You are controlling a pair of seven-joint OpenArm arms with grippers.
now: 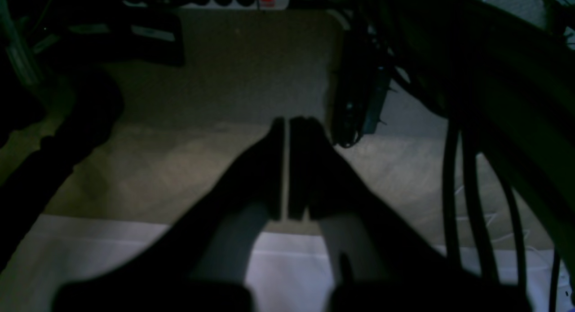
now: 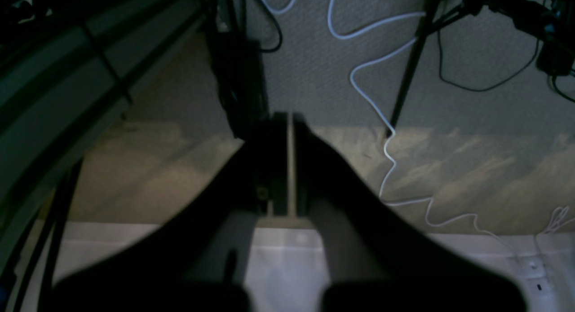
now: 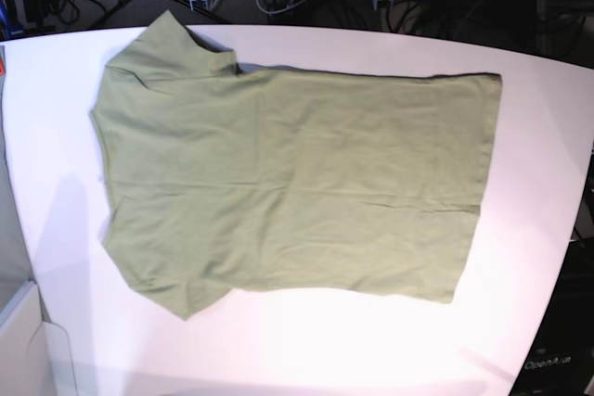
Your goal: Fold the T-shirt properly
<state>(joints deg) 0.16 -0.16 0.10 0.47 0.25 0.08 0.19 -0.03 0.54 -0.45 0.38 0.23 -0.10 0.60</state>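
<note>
Two end effectors sit closed and empty, well away from the work: from my left end effector and my right end effector I see mostly grey carpeted floor and cables, with the fingers pressed together. The plain olive-green short-sleeved cotton T-shirt lies spread flat on the white counter, sleeves toward the base view's left, hem toward its right. I judge no fold has begun. My next move calls for bringing both arms over the cloth, opening, and pinching two matching edge points, likely along one long side. Loose white cable and black leads hang near the arms and could snag.
</note>
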